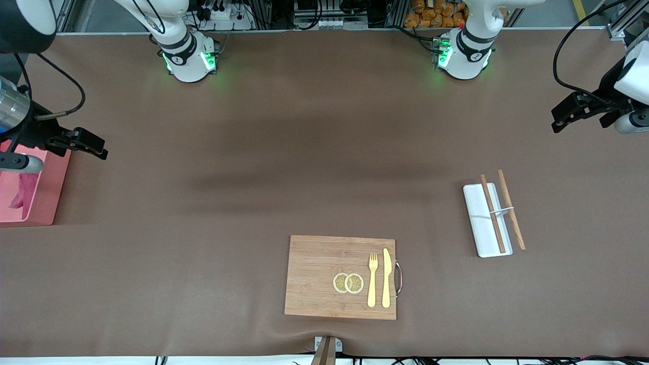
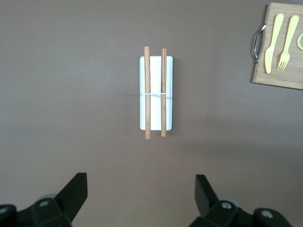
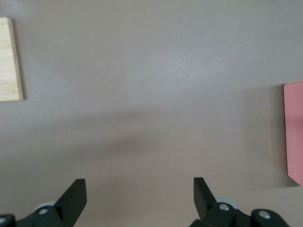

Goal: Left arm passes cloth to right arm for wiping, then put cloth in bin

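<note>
The crimson-pink cloth (image 1: 24, 191) lies crumpled inside the salmon-pink bin (image 1: 48, 203) at the right arm's end of the table. The right arm's gripper (image 1: 96, 144), with the silver wrist cylinder, is up in the air beside the bin, open and empty. Its wrist view shows the open gripper (image 3: 139, 187) over bare table, with a corner of the bin (image 3: 294, 132) at the edge. The left arm's gripper (image 1: 556, 119) is in the air at the left arm's end of the table, open and empty. In the left wrist view the gripper (image 2: 141, 184) is open above the table, with the white tray and part of the cutting board in sight.
A wooden cutting board (image 1: 314, 276) with a yellow fork (image 1: 372, 279), a knife (image 1: 386, 278) and two lemon slices (image 1: 348, 283) lies near the front edge. A white oblong tray (image 1: 479, 218) with two wooden chopsticks (image 1: 509, 208) lies toward the left arm's end.
</note>
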